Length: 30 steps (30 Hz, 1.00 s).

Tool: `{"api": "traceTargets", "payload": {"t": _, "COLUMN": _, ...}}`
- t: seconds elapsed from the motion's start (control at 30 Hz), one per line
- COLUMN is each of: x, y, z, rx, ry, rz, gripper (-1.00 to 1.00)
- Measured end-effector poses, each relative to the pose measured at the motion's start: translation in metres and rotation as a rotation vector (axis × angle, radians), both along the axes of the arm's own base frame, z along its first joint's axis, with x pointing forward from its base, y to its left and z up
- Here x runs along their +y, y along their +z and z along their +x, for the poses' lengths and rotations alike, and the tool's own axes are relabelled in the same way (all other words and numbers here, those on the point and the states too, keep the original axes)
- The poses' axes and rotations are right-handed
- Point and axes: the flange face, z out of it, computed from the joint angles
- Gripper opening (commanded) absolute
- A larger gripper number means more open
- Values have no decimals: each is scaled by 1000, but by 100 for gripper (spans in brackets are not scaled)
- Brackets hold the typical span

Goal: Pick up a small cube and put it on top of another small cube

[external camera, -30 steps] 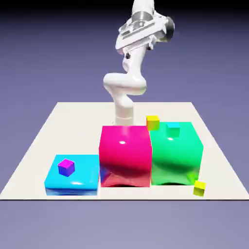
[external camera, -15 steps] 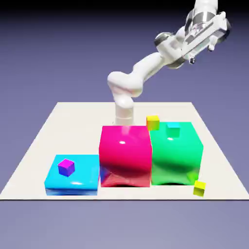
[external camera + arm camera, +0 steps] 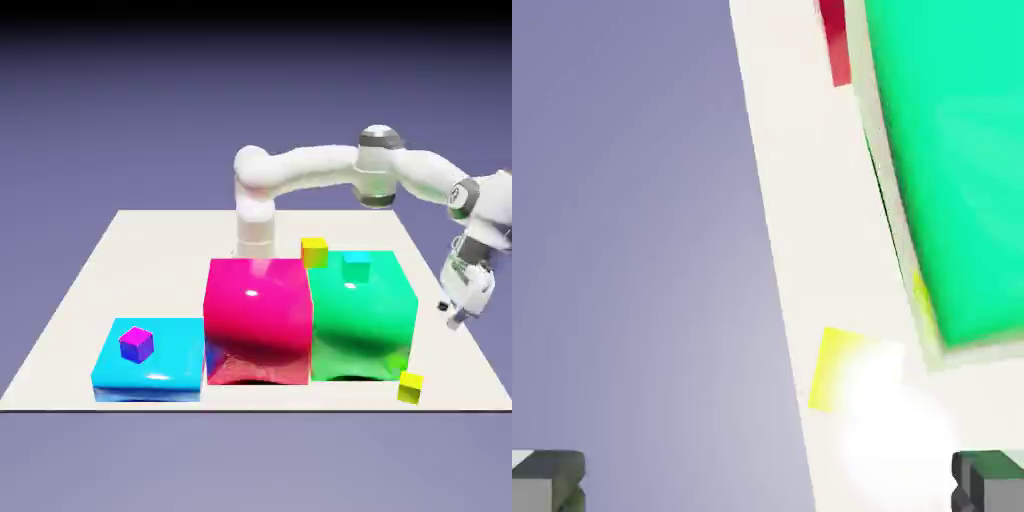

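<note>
Exterior view: the gripper (image 3: 451, 316), opened wide and empty, is above the right side, near the yellow cube (image 3: 410, 388).

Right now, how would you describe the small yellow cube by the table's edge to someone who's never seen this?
Find the big glossy green block. Just off its front right corner, on the pale tabletop, sits a tiny bright yellow cube. The orange-yellow cube sits higher, behind.
</note>
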Motion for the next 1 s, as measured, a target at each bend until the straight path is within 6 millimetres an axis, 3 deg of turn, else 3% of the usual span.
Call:
{"api": "traceTargets", "payload": {"t": 0.03, "x": -7, "y": -30, "z": 3, "rx": 52, "ry": -59, "rz": -2, "gripper": 0}}
{"api": "traceTargets", "payload": {"t": 0.07, "x": -13, "y": -48, "z": 5, "rx": 76, "ry": -92, "rz": -4, "gripper": 0}}
{"api": "traceTargets", "payload": {"t": 0.23, "x": -30, "y": -81, "z": 7, "rx": 74, "ry": -110, "rz": -8, "gripper": 0}}
{"api": "traceTargets", "payload": {"t": 0.37, "x": -29, "y": -107, "z": -2, "rx": 75, "ry": -91, "rz": -4, "gripper": 0}}
{"api": "traceTargets", "payload": {"t": 0.4, "x": -28, "y": -111, "z": -4, "rx": 75, "ry": -86, "rz": -3, "gripper": -100}}
{"api": "traceTargets", "payload": {"t": 0.47, "x": -28, "y": -111, "z": -4, "rx": 75, "ry": -86, "rz": -3, "gripper": -100}}
{"api": "traceTargets", "payload": {"t": 0.63, "x": -29, "y": -78, "z": 8, "rx": 73, "ry": -110, "rz": -9, "gripper": -100}}
{"api": "traceTargets", "payload": {"t": 0.8, "x": -11, "y": -45, "z": 4, "rx": 75, "ry": -88, "rz": -4, "gripper": -100}}
{"api": "traceTargets", "payload": {"t": 0.83, "x": -11, "y": -24, "z": 0, "rx": 58, "ry": -88, "rz": -6, "gripper": -100}}
{"api": "traceTargets", "payload": {"t": 0.97, "x": -34, "y": 100, "z": -14, "rx": -76, "ry": -120, "rz": 23, "gripper": -100}}
{"api": "traceTargets", "payload": {"t": 1.0, "x": -41, "y": 121, "z": -22, "rx": -91, "ry": -137, "rz": 24, "gripper": -100}}
